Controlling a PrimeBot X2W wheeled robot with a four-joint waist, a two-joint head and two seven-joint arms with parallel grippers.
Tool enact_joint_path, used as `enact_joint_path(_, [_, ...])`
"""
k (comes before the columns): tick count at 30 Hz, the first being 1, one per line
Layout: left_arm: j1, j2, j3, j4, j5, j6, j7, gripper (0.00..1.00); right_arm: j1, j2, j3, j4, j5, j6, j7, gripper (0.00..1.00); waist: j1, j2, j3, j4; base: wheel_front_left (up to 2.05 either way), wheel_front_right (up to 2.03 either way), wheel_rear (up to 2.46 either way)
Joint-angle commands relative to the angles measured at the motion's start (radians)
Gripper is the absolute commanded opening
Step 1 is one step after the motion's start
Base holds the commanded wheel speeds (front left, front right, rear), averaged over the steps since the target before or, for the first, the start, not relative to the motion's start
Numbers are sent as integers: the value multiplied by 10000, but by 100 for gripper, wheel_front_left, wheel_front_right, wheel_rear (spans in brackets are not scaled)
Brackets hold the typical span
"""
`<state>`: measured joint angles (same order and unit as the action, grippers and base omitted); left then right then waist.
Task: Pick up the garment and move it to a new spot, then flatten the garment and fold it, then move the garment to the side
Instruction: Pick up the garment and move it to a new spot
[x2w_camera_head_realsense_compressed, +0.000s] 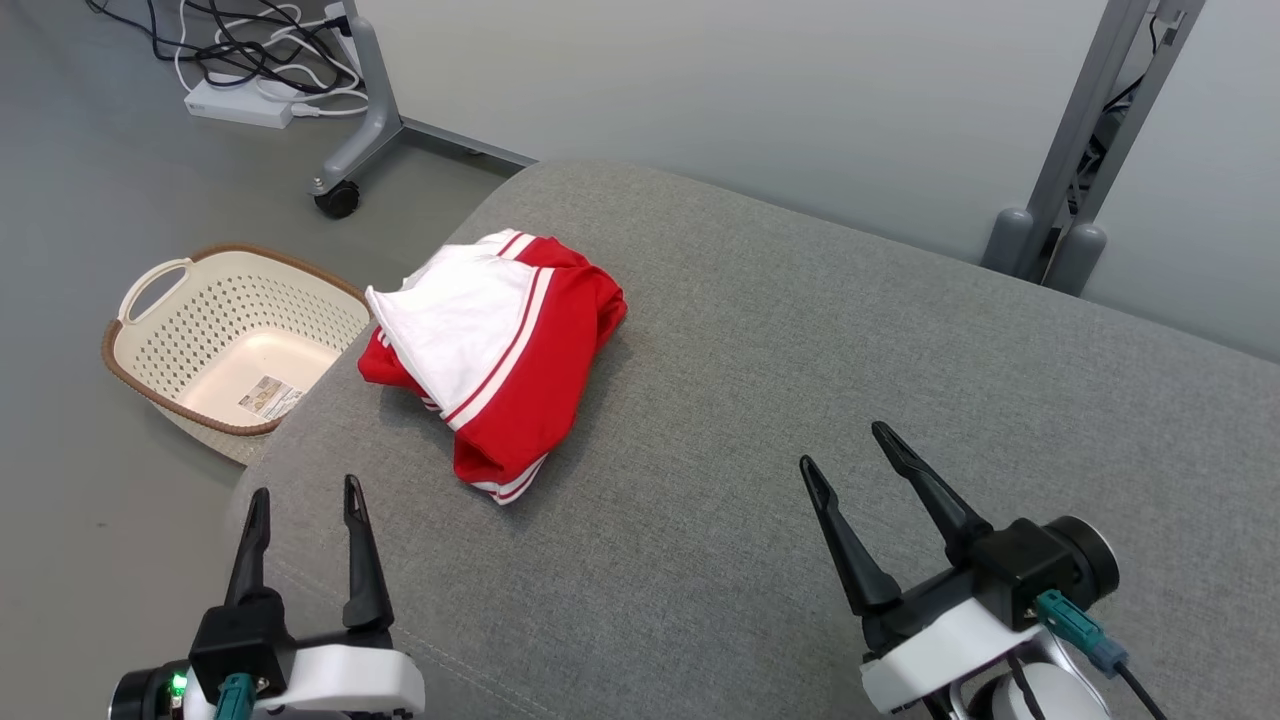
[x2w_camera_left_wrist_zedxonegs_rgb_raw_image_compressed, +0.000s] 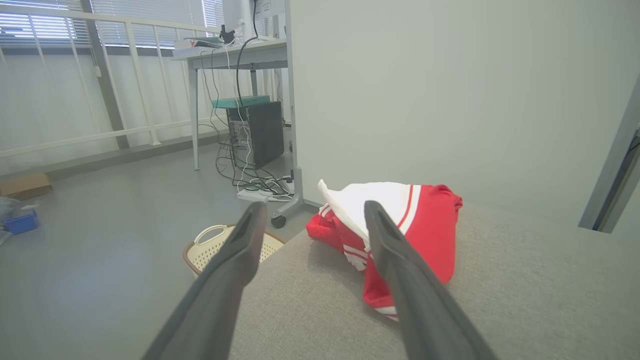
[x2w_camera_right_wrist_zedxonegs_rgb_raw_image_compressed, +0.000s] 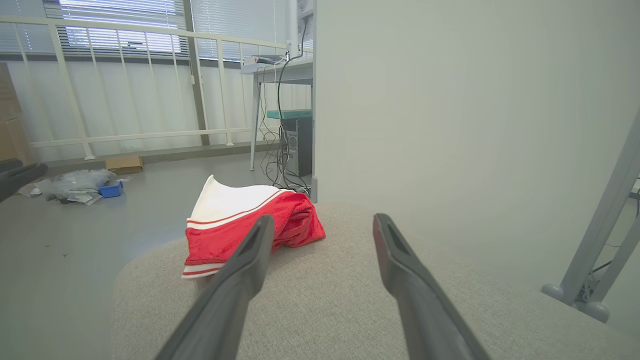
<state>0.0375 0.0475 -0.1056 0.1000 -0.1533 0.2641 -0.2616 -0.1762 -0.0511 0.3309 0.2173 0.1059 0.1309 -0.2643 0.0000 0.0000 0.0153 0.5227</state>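
Observation:
A red and white garment (x2w_camera_head_realsense_compressed: 495, 345) lies crumpled in a heap on the grey cushioned surface (x2w_camera_head_realsense_compressed: 800, 400), near its left edge. My left gripper (x2w_camera_head_realsense_compressed: 305, 495) stands open at the lower left, just short of the heap, holding nothing. My right gripper (x2w_camera_head_realsense_compressed: 848, 447) is open at the lower right, well to the right of the cloth. From the left wrist the garment (x2w_camera_left_wrist_zedxonegs_rgb_raw_image_compressed: 425, 225) sits just beyond my open left gripper (x2w_camera_left_wrist_zedxonegs_rgb_raw_image_compressed: 315, 210), partly behind one finger. From the right wrist the garment (x2w_camera_right_wrist_zedxonegs_rgb_raw_image_compressed: 235, 225) lies ahead and to the left of my open right gripper (x2w_camera_right_wrist_zedxonegs_rgb_raw_image_compressed: 322, 222).
A cream perforated basket (x2w_camera_head_realsense_compressed: 232, 335) stands on the floor left of the cushion. Behind it are a wheeled grey stand leg (x2w_camera_head_realsense_compressed: 360, 130) and a power strip with cables (x2w_camera_head_realsense_compressed: 240, 100). A second grey stand (x2w_camera_head_realsense_compressed: 1070, 170) rises at the back right against a pale wall.

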Motion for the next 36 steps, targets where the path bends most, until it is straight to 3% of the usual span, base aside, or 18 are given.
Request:
enact_joint_path(1, [-227, 52, 145, 22, 100, 9, -36, 100, 148, -46, -114, -50, -63, -3, -19, 100, 0, 0, 0, 0, 0, 0, 0])
enact_joint_path(10, [-2237, 430, 555, 1177, 923, -1235, -36, 100, 748, -313, -1057, -510, -538, -3, -19, 100, 0, 0, 789, 41, 0, 0, 0])
enact_joint_path(15, [-3952, 804, 317, 3241, 683, -2382, 18, 100, 728, -512, -1273, -803, -765, -3, -19, 100, 0, 0, 1433, -137, 0, 0, 0])
enact_joint_path(18, [-5153, 1030, 66, 4570, 613, -3047, 566, 100, 548, -668, -1220, -927, -846, -3, -19, 100, 0, 0, 1844, -373, 0, 0, 0])
enact_joint_path(21, [-6163, 1120, 138, 5529, 188, -3471, 968, 100, 407, -749, -1278, -989, -849, -3, -19, 100, 0, 0, 2180, -608, 0, 0, 0])
enact_joint_path(28, [-7988, 1372, -582, 7363, -399, -3934, 2538, 100, 39, -905, -1346, -1136, -925, -3, -19, 100, 0, 0, 2902, -1064, 0, 0, 0])
enact_joint_path(32, [-8518, 1292, -1179, 7825, -978, -3945, 3154, 100, -97, -948, -1370, -1153, -901, -3, -19, 100, 0, 0, 3145, -1233, 0, 0, 0])
enact_joint_path(36, [-9011, 1638, -2080, 8207, -1863, -3939, 3946, 100, -234, -1044, -1365, -1238, -911, -3, -19, 100, 0, 0, 3451, -1389, 0, 0, 0])
